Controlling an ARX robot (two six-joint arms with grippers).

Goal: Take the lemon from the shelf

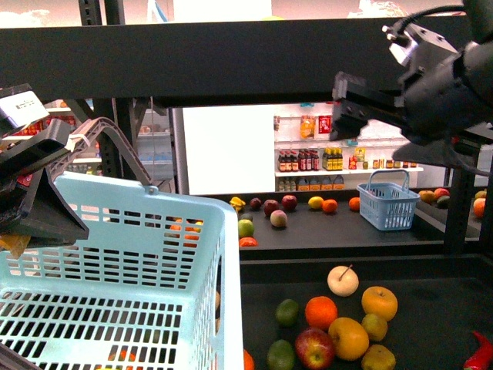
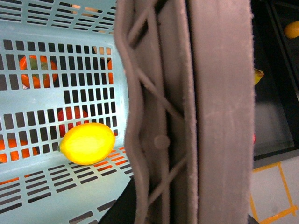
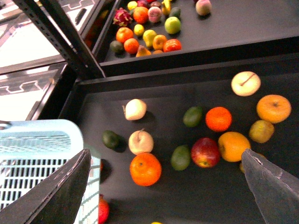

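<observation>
Lemon (image 2: 88,143) lies inside the pale blue slotted basket (image 1: 154,231), resting on its side against the slatted plastic; only the left wrist view shows it. Orange and red shapes show through the slots around it (whether they sit inside or outside the basket is unclear).

The basket's grey handle (image 2: 205,112) fills most of the left wrist view, running close past the camera. In the front view that handle (image 1: 108,131) arches up toward the left gripper (image 1: 38,189), a dark mass at the basket's near left corner. I cannot tell whether its claw is apart or clamped on anything, since the fingers do not show clearly.

The right gripper (image 1: 339,104) hangs high on the right, under the top beam of the shelf (image 1: 231,62). Its 2 fingers (image 3: 65,186) stand wide apart in the right wrist view, with nothing between them. Below it on the shelf's dark deck (image 3: 163,205) lies loose fruit: an orange (image 3: 145,169), a red apple (image 3: 204,151), a pale apple with a stem (image 3: 245,83) and several green pieces, all apart from the gripper. A corner of the blue basket (image 3: 37,140) sits just beside this deck.

Farther back stand a small blue basket (image 1: 389,204) and white shelves of bottles (image 1: 331,158).
</observation>
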